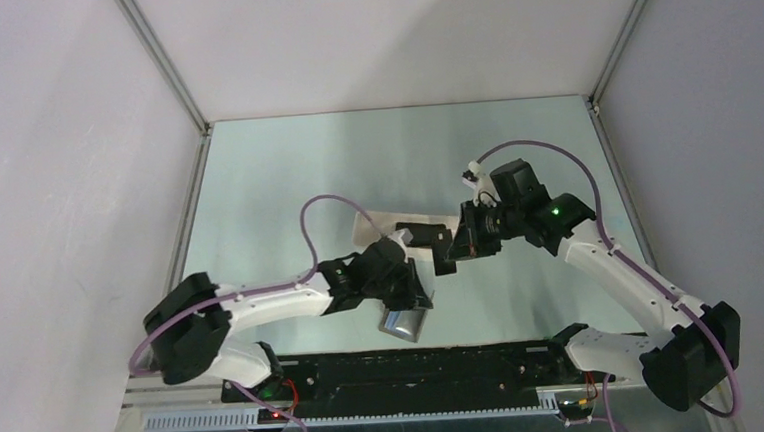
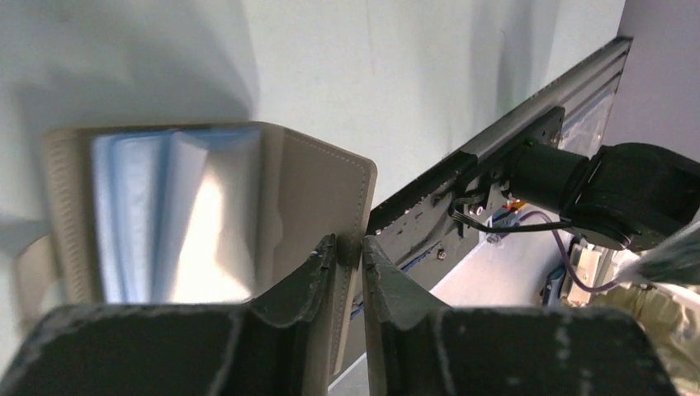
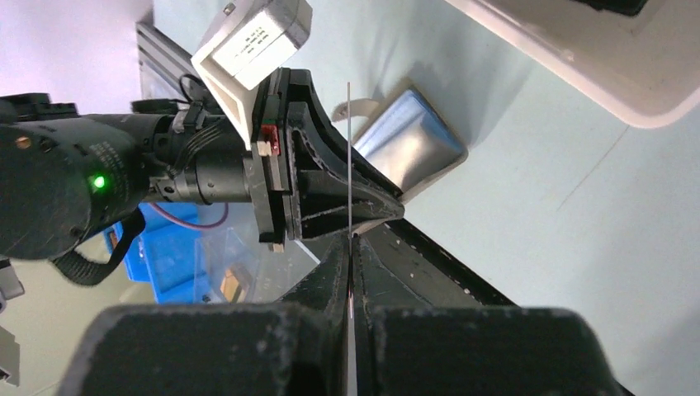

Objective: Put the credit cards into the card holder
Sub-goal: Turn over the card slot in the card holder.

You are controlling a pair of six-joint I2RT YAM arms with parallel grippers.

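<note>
Grey card holder (image 2: 314, 190) edge sits in left jaws.

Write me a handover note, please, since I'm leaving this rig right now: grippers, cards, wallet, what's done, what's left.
Left gripper: shut on the cover edge of the open grey-brown folding card holder, whose silvery-blue inside is showing.
Right gripper: shut on one thin black credit card, seen edge-on, close to the holder but not in it.
Done: holder open and held, one card picked up.
Left: slide that card into the holder. I cannot tell whether more cards wait in the long white tray.
</note>
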